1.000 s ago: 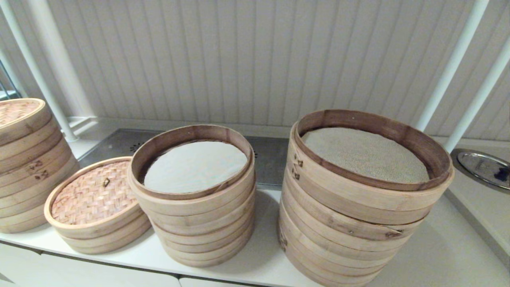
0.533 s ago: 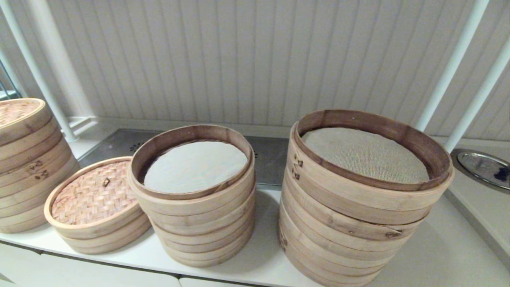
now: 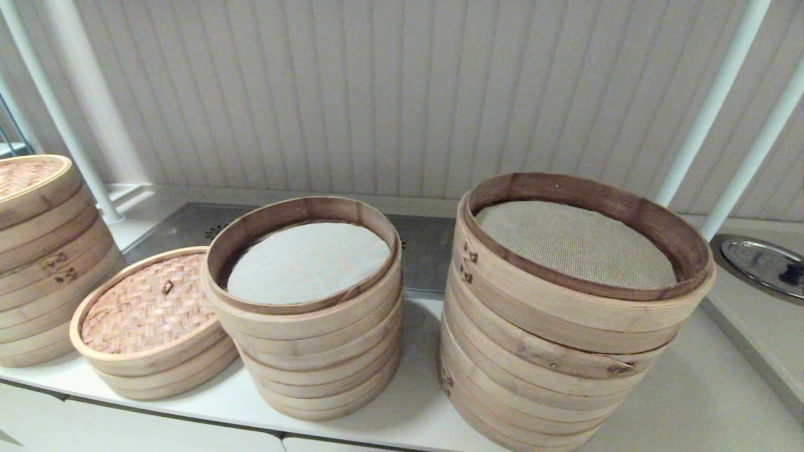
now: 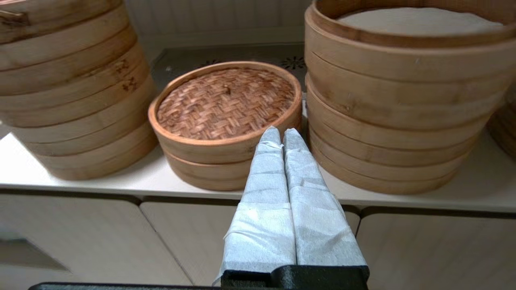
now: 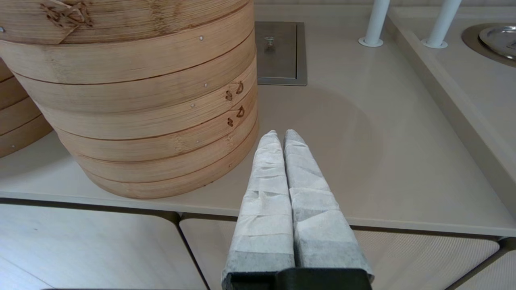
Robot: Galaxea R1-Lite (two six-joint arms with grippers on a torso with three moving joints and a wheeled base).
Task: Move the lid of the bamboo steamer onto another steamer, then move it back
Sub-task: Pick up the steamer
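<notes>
The bamboo steamer lid (image 3: 147,304) (image 4: 225,102), woven pinkish-brown with a small centre loop, rests on the low single steamer (image 3: 166,370) at the left of the counter. Right beside it stands the medium stack of pale tiers (image 3: 314,339) (image 4: 403,104), uncovered, its white liner (image 3: 308,260) showing. My left gripper (image 4: 281,132) is shut and empty, hanging in front of the counter edge, pointing at the gap between the lid and that stack. My right gripper (image 5: 281,133) is shut and empty too, low beside the wide stack. Neither gripper appears in the head view.
A wider, taller stack (image 3: 565,326) (image 5: 133,92) with a beige mesh liner stands on the right. Another lidded stack (image 3: 38,251) (image 4: 68,88) is at the far left. White posts (image 3: 710,107), a metal floor plate (image 5: 280,54) and a round steel dish (image 3: 763,263) lie behind and right.
</notes>
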